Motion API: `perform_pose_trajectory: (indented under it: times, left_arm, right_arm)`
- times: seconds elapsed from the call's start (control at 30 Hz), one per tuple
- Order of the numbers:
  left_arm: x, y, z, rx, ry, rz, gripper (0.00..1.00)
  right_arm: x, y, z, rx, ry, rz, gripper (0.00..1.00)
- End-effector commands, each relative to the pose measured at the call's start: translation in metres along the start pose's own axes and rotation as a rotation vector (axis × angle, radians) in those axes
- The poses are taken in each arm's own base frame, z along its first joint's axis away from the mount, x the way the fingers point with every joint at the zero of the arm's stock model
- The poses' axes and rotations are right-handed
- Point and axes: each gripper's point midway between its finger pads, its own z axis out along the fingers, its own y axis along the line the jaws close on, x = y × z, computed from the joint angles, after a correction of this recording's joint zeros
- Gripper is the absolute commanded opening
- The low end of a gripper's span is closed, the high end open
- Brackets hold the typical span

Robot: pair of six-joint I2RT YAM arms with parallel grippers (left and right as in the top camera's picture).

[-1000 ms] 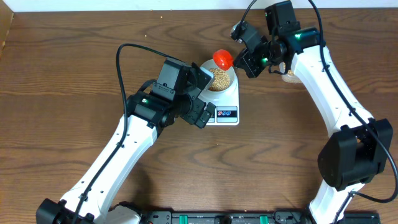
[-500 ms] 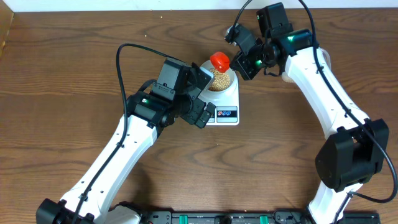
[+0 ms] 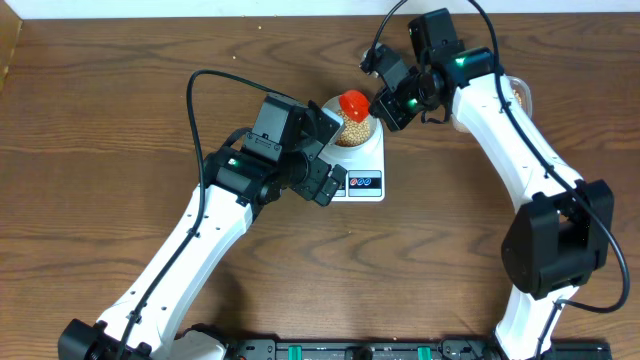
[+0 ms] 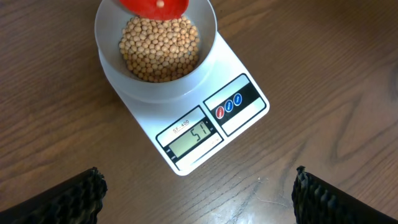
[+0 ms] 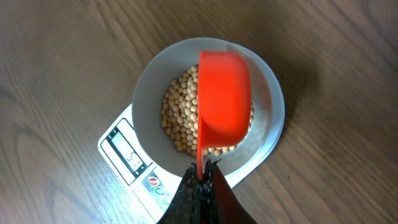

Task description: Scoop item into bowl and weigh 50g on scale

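Right tool [image 5: 200, 177], pinching the scoop [image 5: 224, 93], had edged over the bowl [image 5: 148, 93]; scale [image 4: 205, 121] read 51; left tool [image 4: 199, 196] hung spread.

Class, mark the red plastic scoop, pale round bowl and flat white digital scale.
red plastic scoop [image 5: 224, 93]: right wrist view, cup's outside.
pale round bowl [image 4: 109, 46]: left wrist view, inner wall.
flat white digital scale [image 4: 193, 135]: left wrist view, LCD display.

The tabletop [image 4: 323, 74] is grainy brown wood with a dull sheen, the scale [image 4: 149, 115] smooth white plastic, the bowl [image 4: 206, 25] smooth and pale, the scoop [image 5: 224, 93] glossy red plastic, the left fingers [image 4: 68, 199] rough black.
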Motion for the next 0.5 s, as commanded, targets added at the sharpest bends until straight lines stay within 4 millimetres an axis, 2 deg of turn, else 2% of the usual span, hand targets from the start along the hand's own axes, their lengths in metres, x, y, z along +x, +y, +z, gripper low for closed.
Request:
perform_pose_trajectory:
  times: [0.0,0.47]
  left_arm:
    - [0.002,0.001,0.002,0.004,0.01,0.011,0.98]
    - [0.002,0.001,0.002,0.004,0.01,0.011,0.98]
  right_arm:
    - [0.0,0.0,0.005,-0.004,0.007,0.012,0.01]
    - [0.004,-0.002,0.024,-0.013,0.029,0.012,0.01]
